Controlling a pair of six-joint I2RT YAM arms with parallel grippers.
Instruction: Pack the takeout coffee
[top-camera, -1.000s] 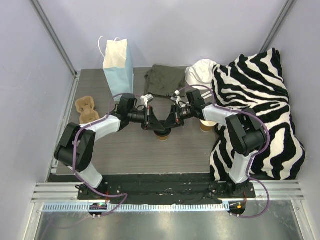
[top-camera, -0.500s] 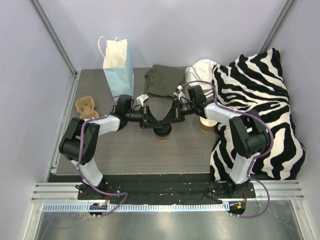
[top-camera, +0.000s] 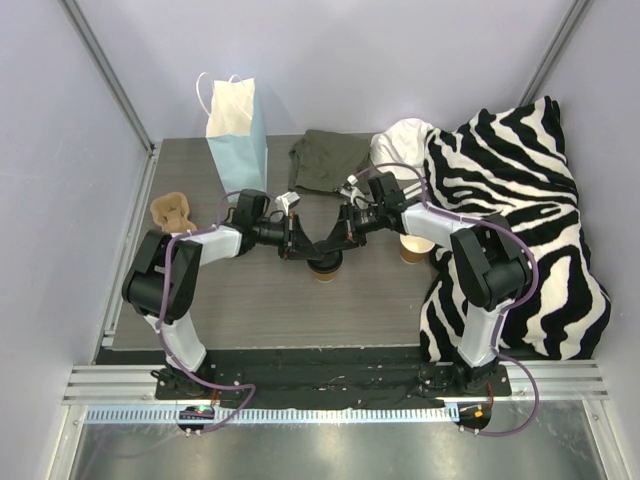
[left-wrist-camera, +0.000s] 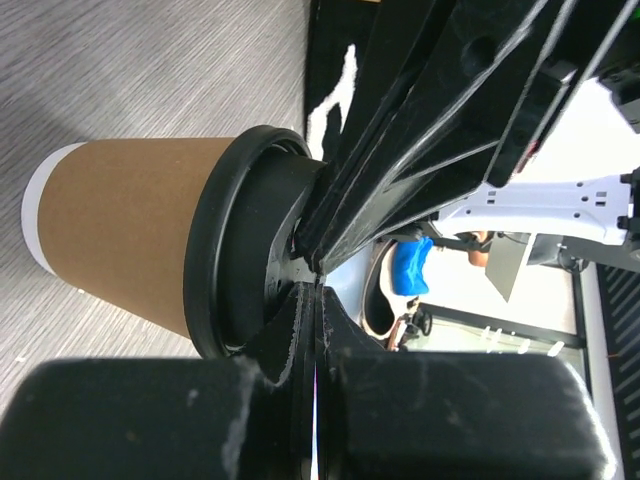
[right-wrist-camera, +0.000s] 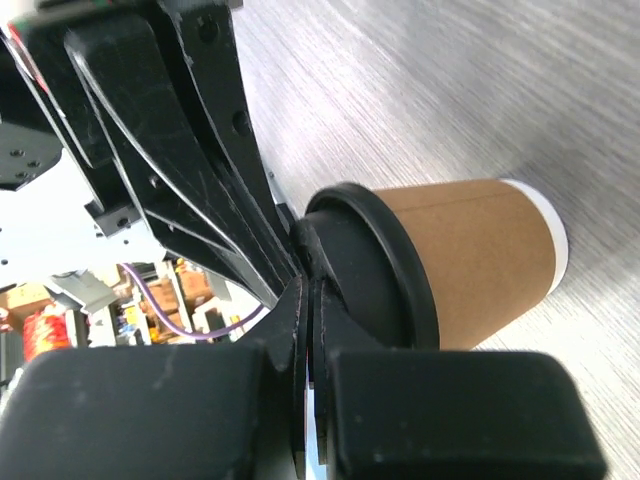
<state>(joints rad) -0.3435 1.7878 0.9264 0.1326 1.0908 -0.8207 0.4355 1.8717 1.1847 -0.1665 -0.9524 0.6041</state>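
Left pincer (top-camera: 301, 246) and right pincer (top-camera: 336, 240), each with its fingers pressed together and nothing clamped between them, converge tip against tip on the raised top of the black lid (left-wrist-camera: 235, 250) of the takeout coffee (top-camera: 324, 268). The cup stands upright on the bench (top-camera: 250, 300), between the two arms. Relative to half a second earlier, the cup is unmoved and both arms have barely shifted.

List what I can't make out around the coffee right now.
- Top external: takeout coffee mostly covered by the left gripper and right gripper meeting over it.
- Both wrist views: whether the lid is fully seated; fingers cover its top.
- Top external: second cup, its top under the right arm.
- Top external: blue bag, its inside bottom hidden by its walls.
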